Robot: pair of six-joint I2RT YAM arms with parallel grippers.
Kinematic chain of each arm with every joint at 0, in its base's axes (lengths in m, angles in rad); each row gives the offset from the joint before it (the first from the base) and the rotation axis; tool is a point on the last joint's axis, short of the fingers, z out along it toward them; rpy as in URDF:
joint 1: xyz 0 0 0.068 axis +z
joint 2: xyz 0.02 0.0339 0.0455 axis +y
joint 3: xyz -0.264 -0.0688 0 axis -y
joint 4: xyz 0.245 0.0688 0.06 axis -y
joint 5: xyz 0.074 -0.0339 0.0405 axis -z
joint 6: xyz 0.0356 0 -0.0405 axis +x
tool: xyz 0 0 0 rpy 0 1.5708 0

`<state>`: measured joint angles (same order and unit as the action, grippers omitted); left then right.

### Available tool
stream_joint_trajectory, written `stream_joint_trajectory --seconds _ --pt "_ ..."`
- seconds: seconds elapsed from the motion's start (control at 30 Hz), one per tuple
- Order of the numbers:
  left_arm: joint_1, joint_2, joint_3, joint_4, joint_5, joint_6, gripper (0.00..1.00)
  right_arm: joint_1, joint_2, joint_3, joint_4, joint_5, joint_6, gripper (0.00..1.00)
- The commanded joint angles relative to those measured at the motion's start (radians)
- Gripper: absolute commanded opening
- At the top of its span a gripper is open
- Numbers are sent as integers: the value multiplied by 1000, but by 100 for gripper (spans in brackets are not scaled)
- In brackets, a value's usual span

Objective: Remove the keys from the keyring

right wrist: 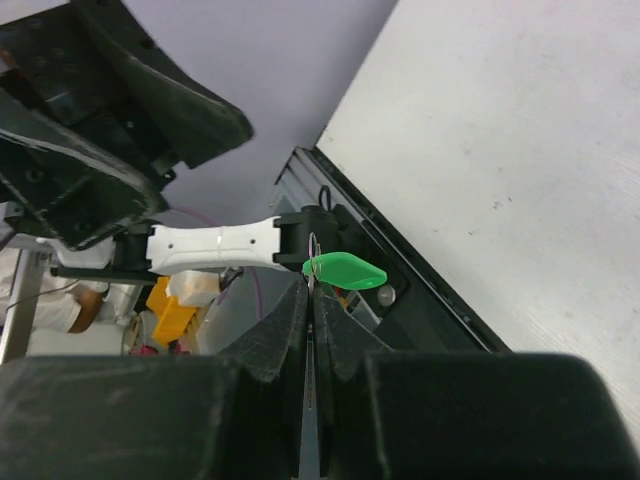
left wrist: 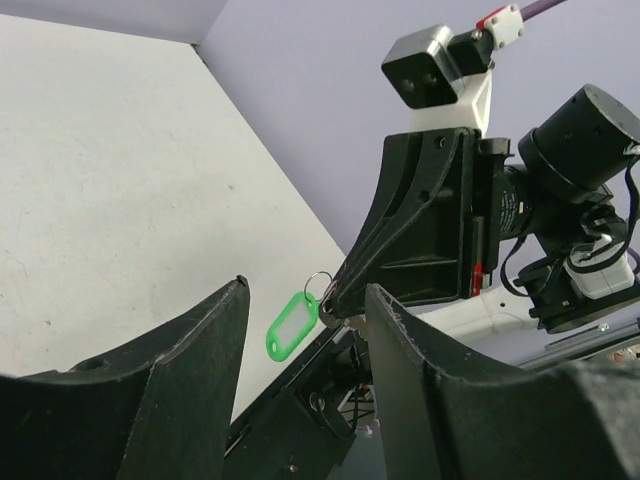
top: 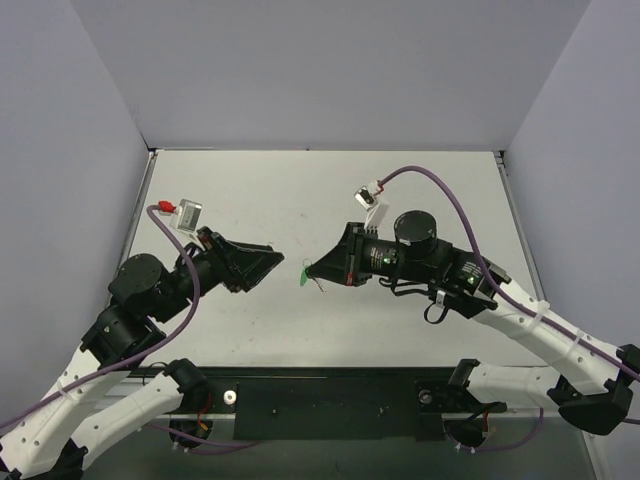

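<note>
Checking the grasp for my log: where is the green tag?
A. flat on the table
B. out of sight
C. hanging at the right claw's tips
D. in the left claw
C: the tag hangs at the tips of the shut right claw, while the left claw is open and empty.

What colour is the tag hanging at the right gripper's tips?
Bright green keyring tag, paler in the middle; clearest in the left wrist view.

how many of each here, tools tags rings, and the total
tools: 2, left tool and right tool
tag: 1, green
ring: 1, thin metal
total: 4
</note>
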<state>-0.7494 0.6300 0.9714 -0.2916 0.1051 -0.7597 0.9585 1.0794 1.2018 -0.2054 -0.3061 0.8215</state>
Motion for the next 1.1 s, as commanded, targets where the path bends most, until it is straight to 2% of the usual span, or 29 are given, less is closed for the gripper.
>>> stream_joint_trajectory --seconds 0.0,0.2,0.43,0.6,1.07 --pt "-1 25 58 52 68 11 59 -17 28 -31 198 -218 13 0" --pt "1 28 69 77 151 11 56 -46 50 -36 296 -347 16 0" --pt "10 28 98 34 171 45 51 -60 48 -50 431 -404 62 0" --pt "10 30 75 91 235 23 46 -72 53 -64 497 -438 85 0" --pt "12 37 56 112 275 2 34 -73 66 -44 523 -438 103 0"
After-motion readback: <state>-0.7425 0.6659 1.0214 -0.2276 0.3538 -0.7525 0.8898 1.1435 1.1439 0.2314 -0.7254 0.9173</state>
